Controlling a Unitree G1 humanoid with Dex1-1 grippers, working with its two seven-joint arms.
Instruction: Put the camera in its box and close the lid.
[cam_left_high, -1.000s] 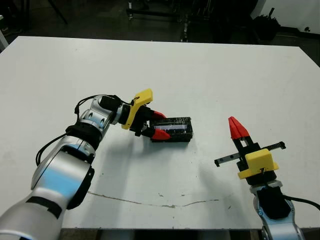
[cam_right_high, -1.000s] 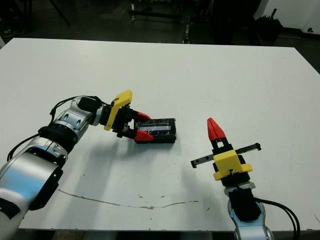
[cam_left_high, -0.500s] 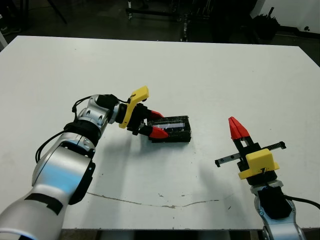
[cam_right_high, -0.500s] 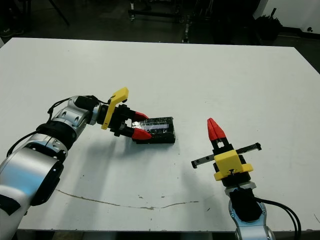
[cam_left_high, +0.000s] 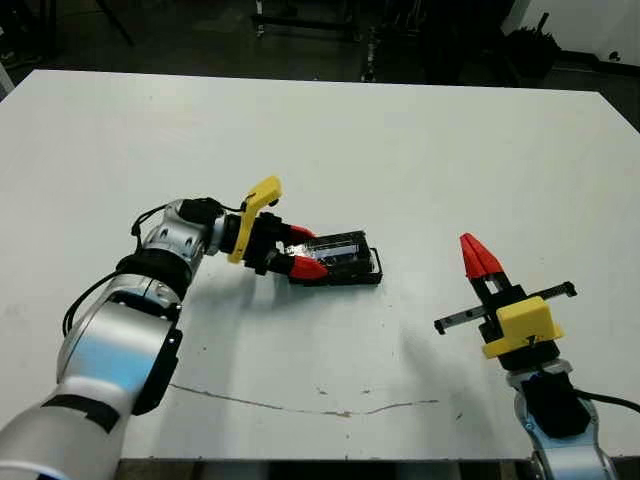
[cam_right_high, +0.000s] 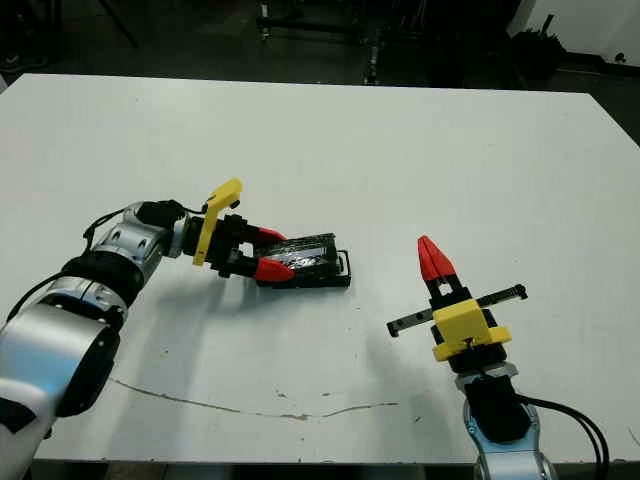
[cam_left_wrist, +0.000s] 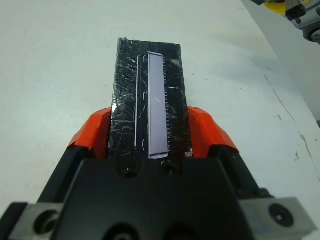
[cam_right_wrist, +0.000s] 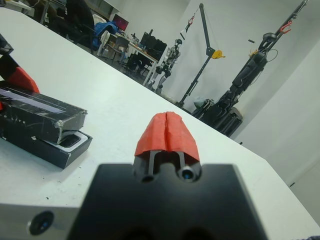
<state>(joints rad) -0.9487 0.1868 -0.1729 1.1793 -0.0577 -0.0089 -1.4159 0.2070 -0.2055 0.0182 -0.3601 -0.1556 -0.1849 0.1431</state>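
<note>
My left gripper (cam_left_high: 304, 250) is shut on the near end of the lid (cam_left_high: 335, 247), a glossy black speckled panel with a light strip (cam_left_wrist: 157, 100). Its red fingers (cam_left_wrist: 95, 131) press both long edges. The lid lies slanted over the box (cam_left_high: 367, 274), whose far end sticks out from under it. In the right wrist view that open end of the box (cam_right_wrist: 75, 145) shows white lining around a dark rounded shape, which may be the camera; the rest is hidden. My right gripper (cam_left_high: 481, 256) is shut and empty, standing apart to the right.
The white table (cam_left_high: 420, 150) spreads wide around the box. A thin dark crack line (cam_left_high: 300, 405) runs along the front part. Dark floor and equipment stands lie beyond the far edge.
My left gripper has drawn a little to the left with the lid, and the box's far end now shows from under it. The right arm has hardly moved.
</note>
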